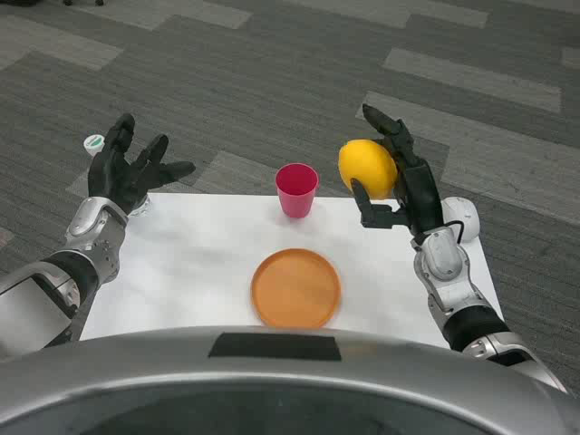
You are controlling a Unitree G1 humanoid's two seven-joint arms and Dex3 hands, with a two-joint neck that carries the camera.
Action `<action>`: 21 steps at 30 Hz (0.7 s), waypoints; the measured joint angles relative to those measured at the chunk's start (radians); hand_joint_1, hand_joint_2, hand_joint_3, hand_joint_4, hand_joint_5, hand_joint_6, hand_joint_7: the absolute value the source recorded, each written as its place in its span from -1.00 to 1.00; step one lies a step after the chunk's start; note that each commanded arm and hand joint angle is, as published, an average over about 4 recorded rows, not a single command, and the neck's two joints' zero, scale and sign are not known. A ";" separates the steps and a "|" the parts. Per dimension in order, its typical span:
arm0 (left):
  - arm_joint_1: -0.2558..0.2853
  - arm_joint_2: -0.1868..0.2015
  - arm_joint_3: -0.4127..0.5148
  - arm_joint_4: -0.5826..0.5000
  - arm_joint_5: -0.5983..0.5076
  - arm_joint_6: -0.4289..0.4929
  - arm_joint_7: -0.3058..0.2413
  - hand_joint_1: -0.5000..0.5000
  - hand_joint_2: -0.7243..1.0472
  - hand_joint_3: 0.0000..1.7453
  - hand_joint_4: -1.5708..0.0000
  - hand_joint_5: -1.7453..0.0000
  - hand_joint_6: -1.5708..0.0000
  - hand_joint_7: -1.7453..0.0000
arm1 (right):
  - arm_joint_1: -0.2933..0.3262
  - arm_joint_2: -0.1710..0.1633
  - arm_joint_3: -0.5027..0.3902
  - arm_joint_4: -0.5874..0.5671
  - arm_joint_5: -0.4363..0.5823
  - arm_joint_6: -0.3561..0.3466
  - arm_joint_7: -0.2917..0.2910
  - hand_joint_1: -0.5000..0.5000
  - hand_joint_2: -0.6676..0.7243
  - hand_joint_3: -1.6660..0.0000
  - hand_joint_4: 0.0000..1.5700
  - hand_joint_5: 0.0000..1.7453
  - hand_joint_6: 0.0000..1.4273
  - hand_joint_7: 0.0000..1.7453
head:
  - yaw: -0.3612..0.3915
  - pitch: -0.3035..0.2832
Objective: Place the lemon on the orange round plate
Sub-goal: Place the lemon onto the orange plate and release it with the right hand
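Note:
The yellow lemon (367, 167) is up in the air above the table's far right part, and my right hand (399, 181) grips it from the right side with fingers over its top and thumb below. The orange round plate (296, 288) lies flat near the table's front middle, down and to the left of the lemon, with nothing on it. My left hand (131, 170) hovers over the table's far left corner, fingers spread and holding nothing.
A pink cup (296, 189) stands upright at the far middle of the white table (190, 263), between the hands and just left of the lemon. A small white and green object (93, 143) shows behind the left hand. Grey carpet surrounds the table.

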 measured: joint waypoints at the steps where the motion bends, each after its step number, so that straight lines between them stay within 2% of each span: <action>1: 0.001 0.000 0.002 -0.001 0.000 0.000 0.000 1.00 0.90 -0.90 0.90 1.00 1.00 1.00 | 0.000 0.000 0.000 0.000 -0.001 0.000 0.000 -0.75 -0.82 -0.71 -0.96 0.56 -0.96 -0.60 | -0.001 0.006; 8: 0.003 0.004 0.011 -0.006 0.000 -0.002 0.000 1.00 0.90 -0.95 0.90 1.00 1.00 1.00 | 0.000 0.007 0.000 0.000 -0.004 0.000 0.000 -0.75 -0.82 -0.71 -0.96 0.64 -0.98 -0.60 | -0.003 0.018; 13: 0.004 0.006 0.011 -0.006 0.000 -0.002 0.000 1.00 0.90 -0.95 0.90 1.00 1.00 1.00 | 0.000 0.007 0.002 0.003 -0.004 0.000 0.000 -0.75 -0.82 -0.71 -0.97 0.58 -0.98 -0.60 | -0.002 0.017; 15: 0.004 0.007 0.011 -0.006 0.000 -0.002 0.000 1.00 0.93 -0.95 0.90 1.00 1.00 1.00 | 0.001 0.007 0.007 0.006 -0.004 0.000 0.000 -0.75 -0.82 -0.71 -0.97 0.64 -0.98 -0.60 | -0.002 0.013; 21: 0.005 0.009 0.011 -0.007 0.000 -0.002 0.000 1.00 0.90 -0.90 0.90 1.00 1.00 1.00 | 0.000 -0.011 0.085 0.033 -0.002 0.003 -0.002 -0.75 -0.82 -0.71 -0.98 0.67 -1.00 -0.60 | 0.004 0.004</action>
